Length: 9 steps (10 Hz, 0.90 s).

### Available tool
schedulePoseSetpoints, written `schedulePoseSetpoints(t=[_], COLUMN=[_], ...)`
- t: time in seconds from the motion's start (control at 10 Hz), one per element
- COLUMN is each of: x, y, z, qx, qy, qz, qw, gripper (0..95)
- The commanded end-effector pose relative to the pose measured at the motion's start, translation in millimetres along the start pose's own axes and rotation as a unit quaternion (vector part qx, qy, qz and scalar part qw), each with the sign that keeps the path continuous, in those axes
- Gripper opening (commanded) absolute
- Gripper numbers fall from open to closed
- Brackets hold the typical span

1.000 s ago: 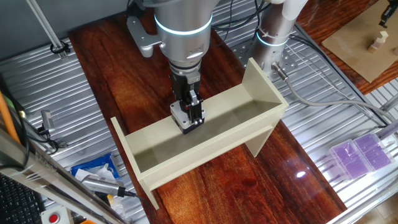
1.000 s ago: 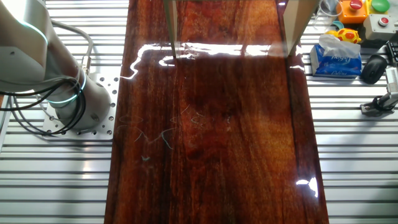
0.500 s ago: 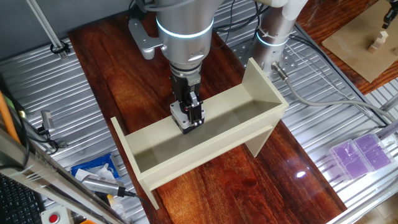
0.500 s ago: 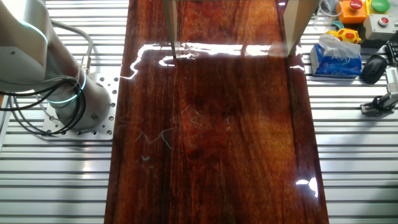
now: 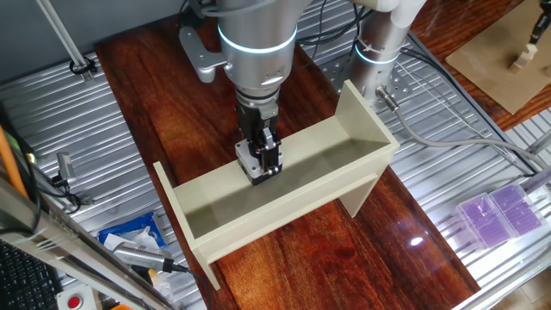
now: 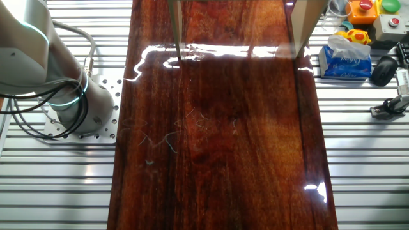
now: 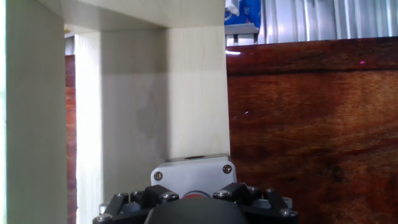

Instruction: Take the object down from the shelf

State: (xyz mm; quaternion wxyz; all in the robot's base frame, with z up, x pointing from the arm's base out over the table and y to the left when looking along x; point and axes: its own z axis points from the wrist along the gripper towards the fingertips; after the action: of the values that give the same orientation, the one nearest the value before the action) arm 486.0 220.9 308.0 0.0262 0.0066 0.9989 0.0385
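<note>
So the pincer (image 5: pixel 261 159) sits mid-frame in one fixed view, clamped on the little grey button box (image 5: pixel 256 164), right at the edge of the cream shelf's (image 5: pixel 362 129) flat board. Hand view shows the box's grey casing (image 7: pixel 191 174) at the bottom edge with the shelf board under it. Over in the other fixed view, only the shelf's legs (image 6: pixel 174 29) poke in at the top of the shiny wooden table (image 6: pixel 217 140).
</note>
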Motion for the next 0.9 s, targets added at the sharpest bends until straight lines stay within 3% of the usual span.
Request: schedulePoseSetpoints(t=[0.1, 0.4, 0.7, 0.9], x=[1.4, -4.7, -14.6, -17.2], y=[-1.7, -17.3, -53.2, -58.2], z=[-6.0, -23.7, -46.6, -49.2], qx=[-0.002, -0.006, -0.011, -0.008], qy=[0.006, 0.019, 0.033, 0.037], qz=[-0.008, -0.041, -0.109, -0.127], qw=[0.9999, 0.999, 0.9934, 0.9911], gripper=[0.0, 0.0, 0.0, 0.0])
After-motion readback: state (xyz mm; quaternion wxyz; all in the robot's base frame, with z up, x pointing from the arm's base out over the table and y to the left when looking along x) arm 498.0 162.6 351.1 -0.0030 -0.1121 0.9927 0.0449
